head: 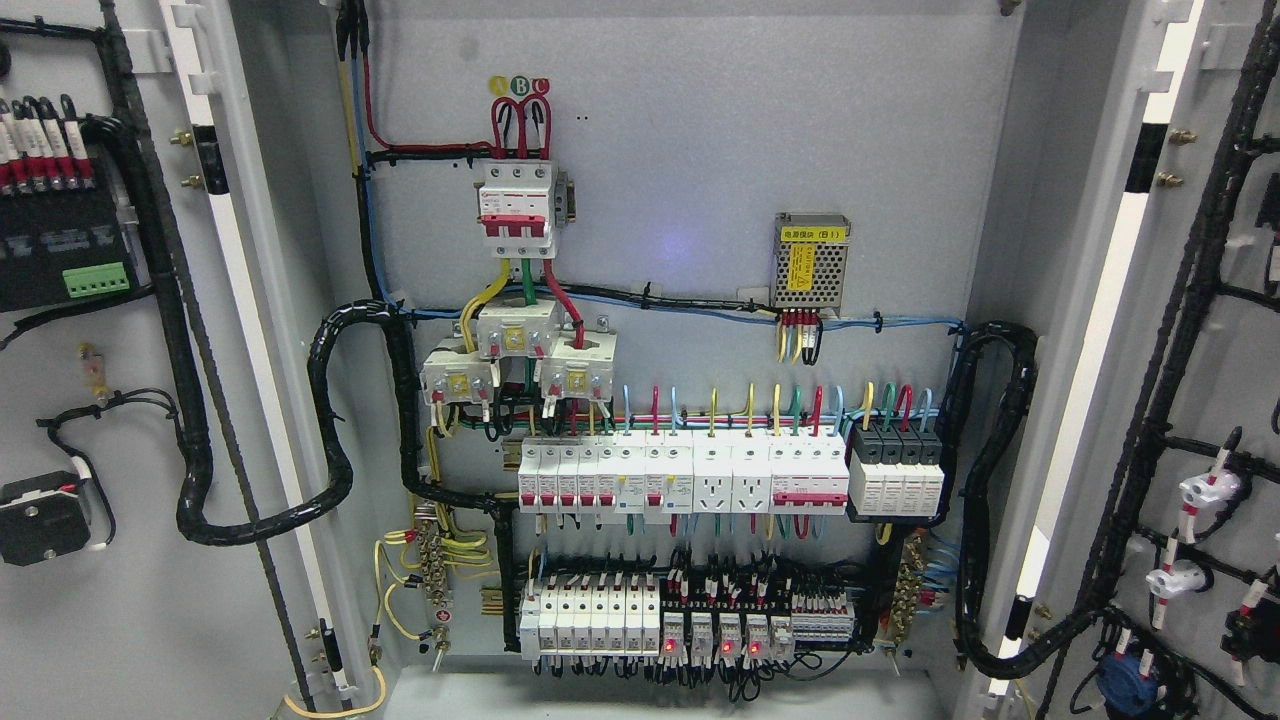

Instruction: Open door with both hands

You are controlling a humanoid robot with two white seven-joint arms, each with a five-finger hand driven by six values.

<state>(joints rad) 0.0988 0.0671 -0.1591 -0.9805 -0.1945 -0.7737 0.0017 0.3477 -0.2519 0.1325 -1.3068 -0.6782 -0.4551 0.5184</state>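
From the head view, the electrical cabinet stands with both doors swung wide. The left door (120, 400) fills the picture's left side and the right door (1210, 380) fills the right, each showing its inner face with black cable looms running down it. Neither robot hand shows anywhere here, so whether the fingers are released, clenched or grasping anything cannot be told.

The landmark is the red-and-white main breaker (517, 210), mounted high on the grey back panel (680, 130). Directly below it sit three white current transformers (515, 355), fed by yellow, green and red wires. To the breaker's right, at a slightly lower height, is a perforated metal power supply (811, 260) with a yellow label. Further below the breaker runs a long row of white circuit breakers and sockets (680, 475), ending at the right in a black-topped block (895, 470). Beneath that row is a second row of small breakers and relays (690, 620), several with red lights lit. To the breaker's lower left, a thick black cable bundle (330, 420) loops from the cabinet across to the left door. A matching black bundle (990, 480) loops far to the breaker's lower right, towards the right door.
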